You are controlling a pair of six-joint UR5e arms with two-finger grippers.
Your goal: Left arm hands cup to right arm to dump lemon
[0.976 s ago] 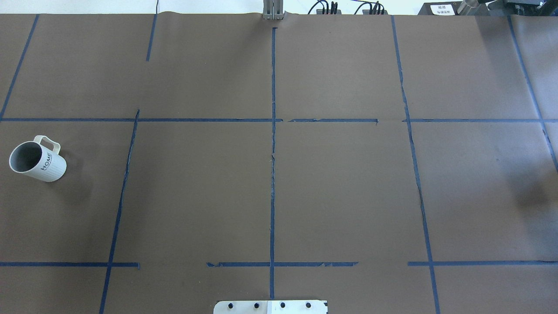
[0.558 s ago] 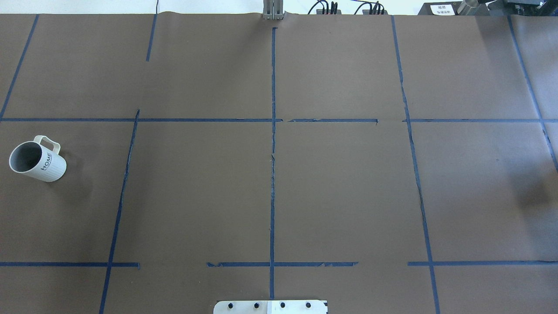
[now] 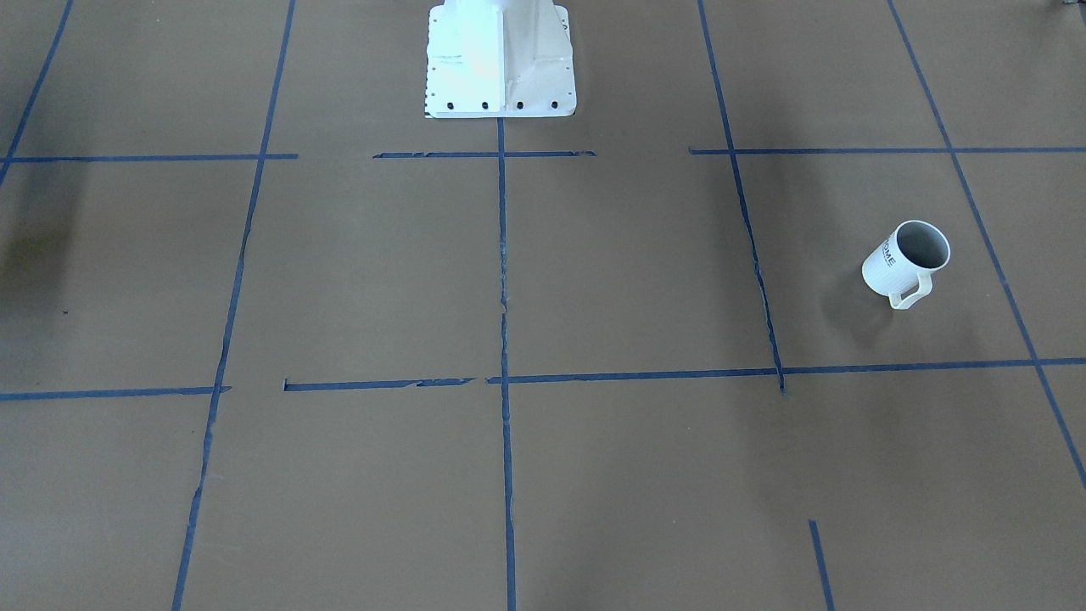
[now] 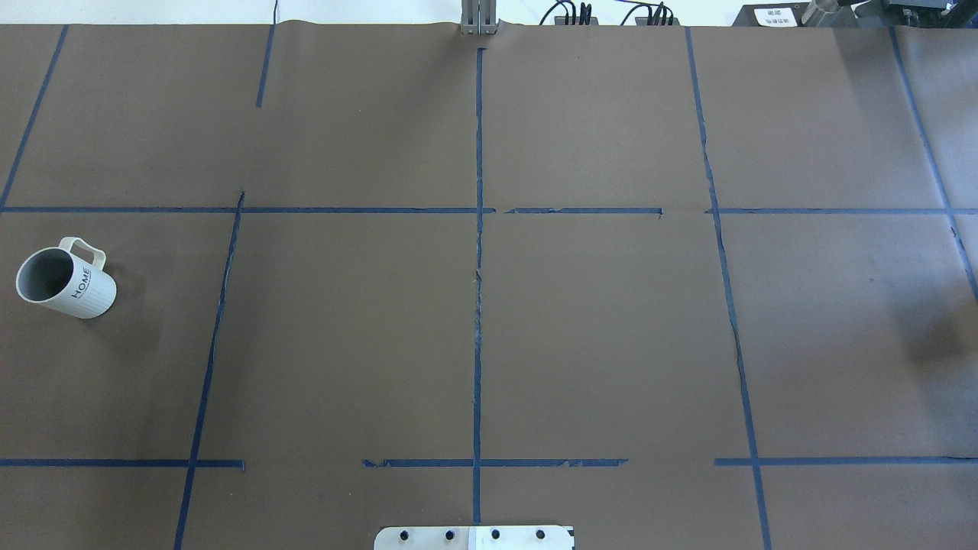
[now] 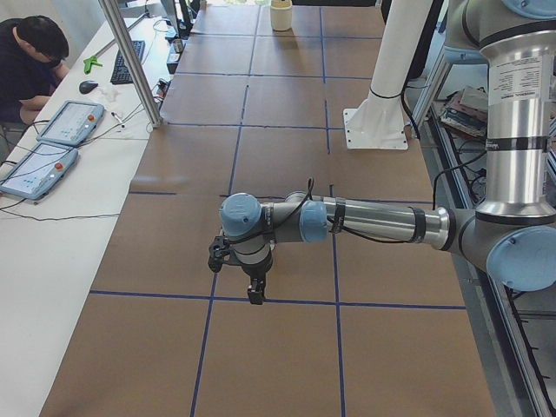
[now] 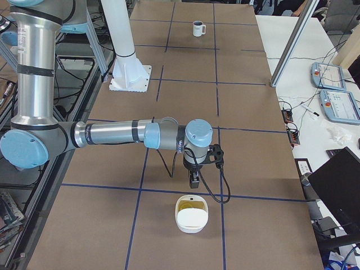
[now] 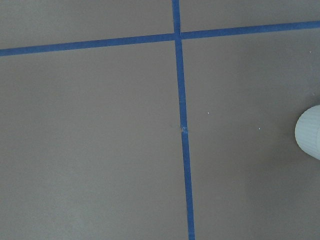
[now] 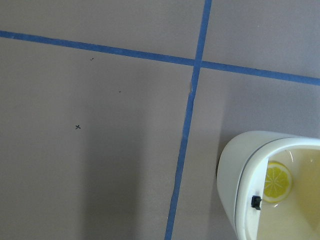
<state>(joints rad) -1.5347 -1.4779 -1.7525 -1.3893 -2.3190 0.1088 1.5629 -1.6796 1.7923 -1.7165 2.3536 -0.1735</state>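
The cup [image 4: 65,279] is a white mug lettered "HOME". It stands at the table's left end with its handle toward the far side, and its grey inside looks empty. It also shows in the front-facing view [image 3: 906,259] and, far off, in the exterior right view [image 6: 198,28]. A white ribbed edge [image 7: 310,137] in the left wrist view looks like its side. My left gripper [image 5: 253,297] hangs over the table's left end, and I cannot tell whether it is open. My right gripper [image 6: 194,182] hangs just behind a white bin, and I cannot tell its state either. A lemon slice [image 8: 276,181] lies in that bin.
The white bin [image 6: 191,212] stands at the table's right end and also shows in the right wrist view [image 8: 240,185]. Blue tape lines grid the brown table. The robot's white base [image 3: 501,59] is at the near middle edge. An operator [image 5: 30,65] sits at a side desk.
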